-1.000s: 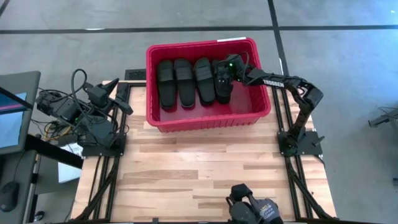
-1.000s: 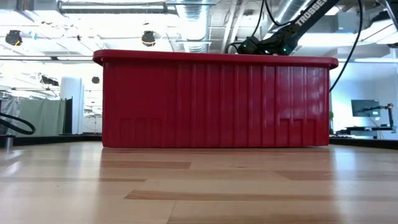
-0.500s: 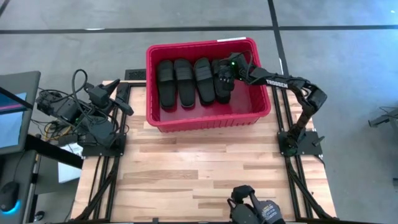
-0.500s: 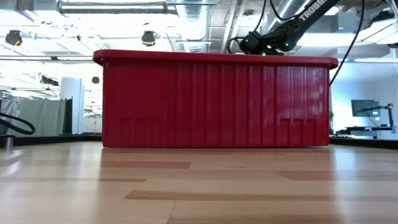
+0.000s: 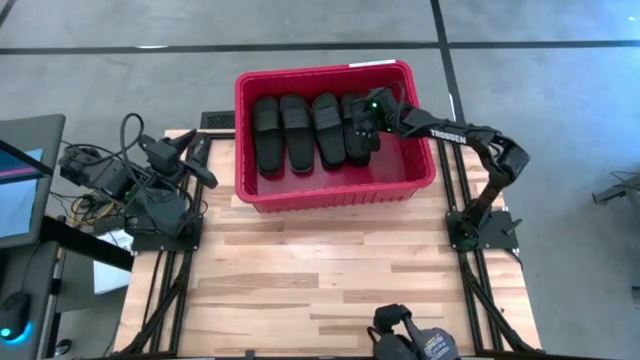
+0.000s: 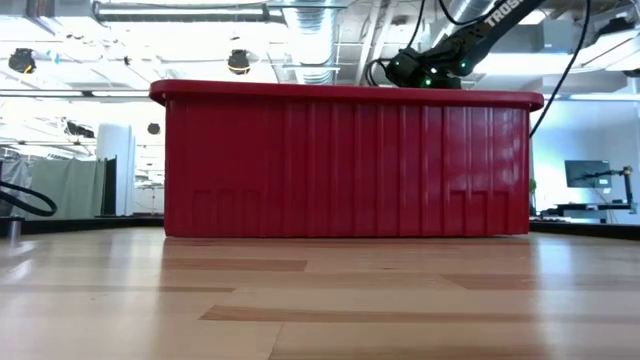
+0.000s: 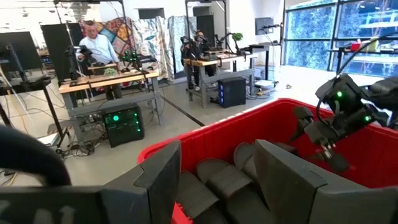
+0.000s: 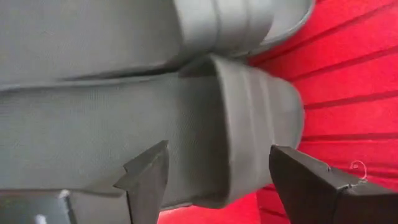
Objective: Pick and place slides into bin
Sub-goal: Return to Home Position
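The red bin (image 5: 330,198) stands at the table's far edge, and several black slides (image 5: 298,128) lie side by side on its floor. My right gripper (image 5: 366,118) hangs open inside the bin, over the rightmost slide (image 5: 356,142). In the right wrist view its fingers (image 8: 149,171) stand apart above that slide (image 8: 93,143), which lies flat against its neighbour on the red floor. I cannot tell whether a finger touches it. My left gripper (image 5: 195,160) waits open at the table's left edge, looking toward the bin (image 7: 249,134) with nothing between its fingers.
The wooden tabletop (image 5: 330,270) stretches from the bin to the near edge, where a dark device (image 5: 410,340) sits. A monitor (image 5: 20,180) and cables lie off the table's left. From the low view the bin's wall (image 6: 350,160) hides its contents. People (image 7: 96,43) work at benches far behind.
My right gripper has opened wider and barely moved. The rightmost slide under it has settled straighter beside its neighbour on the bin floor.
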